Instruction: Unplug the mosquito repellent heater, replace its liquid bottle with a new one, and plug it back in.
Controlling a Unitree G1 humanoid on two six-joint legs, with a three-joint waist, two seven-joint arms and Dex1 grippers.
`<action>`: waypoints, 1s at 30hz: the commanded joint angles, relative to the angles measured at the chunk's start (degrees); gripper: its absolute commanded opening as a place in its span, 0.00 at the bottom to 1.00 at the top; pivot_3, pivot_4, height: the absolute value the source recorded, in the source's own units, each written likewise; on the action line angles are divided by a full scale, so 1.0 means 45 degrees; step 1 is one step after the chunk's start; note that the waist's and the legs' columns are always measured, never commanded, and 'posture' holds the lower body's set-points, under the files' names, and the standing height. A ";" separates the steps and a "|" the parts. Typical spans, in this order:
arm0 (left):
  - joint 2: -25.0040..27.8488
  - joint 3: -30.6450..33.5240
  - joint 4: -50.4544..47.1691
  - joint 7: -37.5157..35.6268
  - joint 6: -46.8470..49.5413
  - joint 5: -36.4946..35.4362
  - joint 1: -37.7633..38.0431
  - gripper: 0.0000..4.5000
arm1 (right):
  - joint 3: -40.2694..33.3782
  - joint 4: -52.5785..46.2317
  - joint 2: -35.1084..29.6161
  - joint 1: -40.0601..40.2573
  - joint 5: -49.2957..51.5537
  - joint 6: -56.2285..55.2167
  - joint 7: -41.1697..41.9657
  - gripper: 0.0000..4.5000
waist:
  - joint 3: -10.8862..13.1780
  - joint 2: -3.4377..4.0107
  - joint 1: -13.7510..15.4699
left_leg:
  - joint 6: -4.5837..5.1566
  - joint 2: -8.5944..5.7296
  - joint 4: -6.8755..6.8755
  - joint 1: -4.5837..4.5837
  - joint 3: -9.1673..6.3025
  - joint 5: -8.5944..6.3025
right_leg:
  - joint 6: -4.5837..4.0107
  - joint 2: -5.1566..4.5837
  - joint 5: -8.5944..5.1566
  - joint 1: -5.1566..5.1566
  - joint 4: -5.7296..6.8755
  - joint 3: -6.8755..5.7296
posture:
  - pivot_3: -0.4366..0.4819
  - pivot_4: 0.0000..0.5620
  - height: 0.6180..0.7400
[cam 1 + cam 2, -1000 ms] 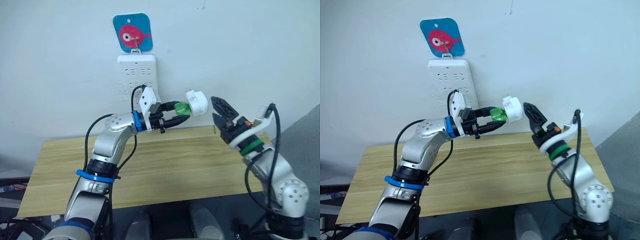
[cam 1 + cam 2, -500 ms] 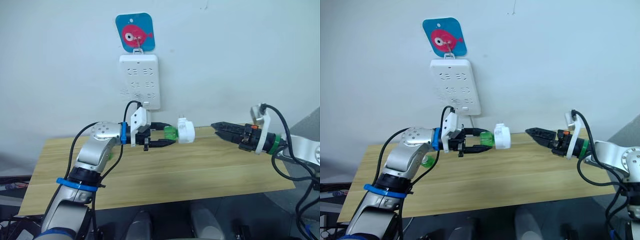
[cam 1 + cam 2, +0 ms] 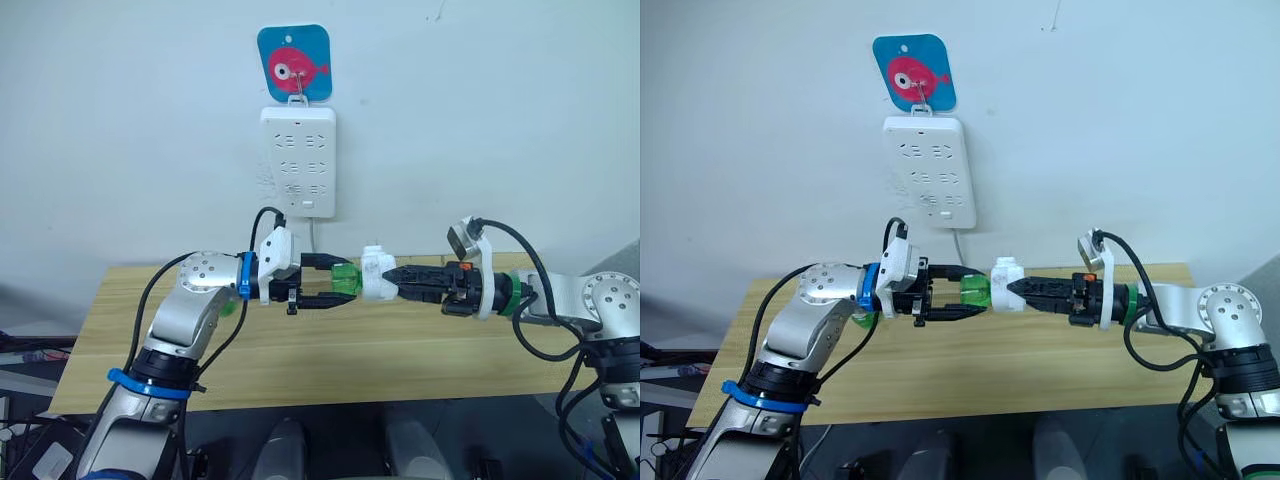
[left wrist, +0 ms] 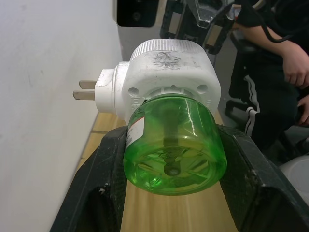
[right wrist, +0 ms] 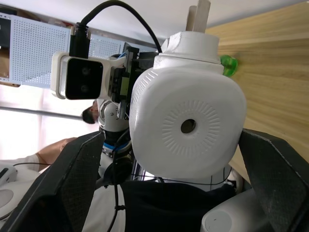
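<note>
Nearest the camera, 2 robot arms reach toward each other above a light wooden table [image 3: 330, 350], meeting in mid-air over its middle. Between them hangs the mosquito repellent heater [image 3: 377, 276], a small rounded white plug-in unit, with the liquid bottle [image 3: 345, 279], translucent green, screwed into its end facing the left arm.

The left gripper [image 3: 322, 282] comes in from the robot's left, its 2 black fingers [image 4: 96, 193] clamped on the green bottle from either side. In the left wrist view the bottle's round base fills the space between the fingers, a dark wick runs up its centre into the heater, and the heater's 2 metal prongs [image 4: 86, 89] stick out sideways toward the wall.

The right gripper [image 3: 402, 281] comes in from the robot's right, its fingertips at the heater's opposite end. In the right wrist view its fingers [image 5: 82, 179] stand wide apart on either side of the heater's face, which shows a round vent hole [image 5: 188, 126] in a ring of fine ridges. Whether those fingers actually press on the heater is hard to tell; they look spread rather than closed.

On the table just behind the left forearm lies a small green object [image 3: 862, 321], possibly the new one, mostly hidden.

Farther back, a white wall power strip [image 3: 298, 160] hangs on the pale wall, below a blue card with a red fish [image 3: 294, 62].
</note>
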 commanded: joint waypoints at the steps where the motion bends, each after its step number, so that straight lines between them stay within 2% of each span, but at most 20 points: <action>1: 0.0031 -0.0073 -0.0686 -0.0358 -0.0134 -0.0333 -0.0083 0.50 | -0.0049 0.0066 -0.0021 -0.0218 0.0335 0.0258 0.0469 1.00 | 0.0000 0.0000 0.0000 | 0.0000 0.0000 0.0000 0.0000 0.0002 0.0000 | 0.0000 0.0000 0.0000 0.0000 0.0000 0.0002 | 0.40 0.34 1.00; 13: -0.0425 -0.0137 -0.0722 -0.0249 -0.0422 -0.0214 -0.0558 0.50 | -0.0048 0.0159 0.0395 -0.0405 0.0335 0.0462 0.0833 1.00 | 0.0000 -0.0001 0.0003 | 0.0000 -0.0001 -0.0001 -0.0001 0.0004 0.0000 | 0.0000 0.0001 0.0000 0.0000 -0.0001 0.0002 | 0.41 0.34 1.00; 16: -0.0452 -0.0111 -0.0744 -0.0191 -0.0178 -0.0294 -0.0599 0.50 | -0.0112 0.0180 0.0506 -0.0411 0.0335 0.0443 0.0847 0.80 | 0.0000 0.0000 0.0002 | 0.0000 -0.0001 0.0000 -0.0002 0.0004 0.0000 | 0.0000 0.0001 0.0000 0.0000 -0.0001 0.0002 | 0.41 0.33 1.00; 17: -0.0433 -0.0142 -0.0812 -0.0238 -0.0176 -0.0299 -0.0553 0.50 | -0.0144 0.0195 0.0551 -0.0422 0.0335 0.0450 0.0895 0.70 | 0.0000 -0.0001 0.0002 | 0.0000 -0.0001 -0.0001 -0.0002 0.0004 0.0000 | 0.0000 0.0001 0.0000 0.0000 -0.0001 0.0002 | 0.41 0.33 1.00; 18: -0.0406 -0.0191 -0.0863 -0.0336 -0.0290 -0.0269 -0.0509 0.50 | -0.0168 0.0207 0.0577 -0.0433 0.0335 0.0457 0.0945 0.67 | 0.0000 0.0000 0.0002 | 0.0000 -0.0001 -0.0001 -0.0002 0.0003 0.0000 | 0.0000 0.0001 0.0000 0.0000 -0.0001 0.0001 | 0.41 0.33 1.00; 24: -0.0305 -0.0234 -0.0919 -0.0434 -0.0096 -0.0328 -0.0481 0.50 | -0.0187 0.0097 0.0624 -0.0422 0.0335 0.0474 0.1090 0.67 | 0.0000 -0.0001 0.0002 | 0.0000 -0.0002 -0.0001 -0.0002 0.0002 0.0000 | 0.0000 0.0001 0.0000 0.0000 -0.0001 0.0001 | 0.41 0.33 1.00; 26: -0.0169 -0.0255 -0.0937 -0.0245 0.0978 -0.0557 -0.0668 0.50 | -0.0183 -0.0038 0.0581 -0.0458 0.0335 0.0394 0.1054 0.67 | 0.0000 -0.0001 0.0002 | 0.0000 -0.0002 -0.0001 -0.0002 0.0002 0.0000 | 0.0000 0.0001 0.0000 0.0000 -0.0001 0.0001 | 0.41 0.33 1.00; 30: 0.0720 -0.0664 -0.0980 -0.0386 0.5471 -0.1828 -0.1430 0.50 | -0.0104 -0.0588 0.0412 -0.0614 0.0331 0.0214 0.0961 0.67 | 0.0003 -0.0003 -0.0006 | 0.0001 -0.0003 0.0000 -0.0008 -0.0006 0.0000 | 0.0001 0.0002 0.0000 -0.0003 0.0003 -0.0004 | 0.42 0.34 1.00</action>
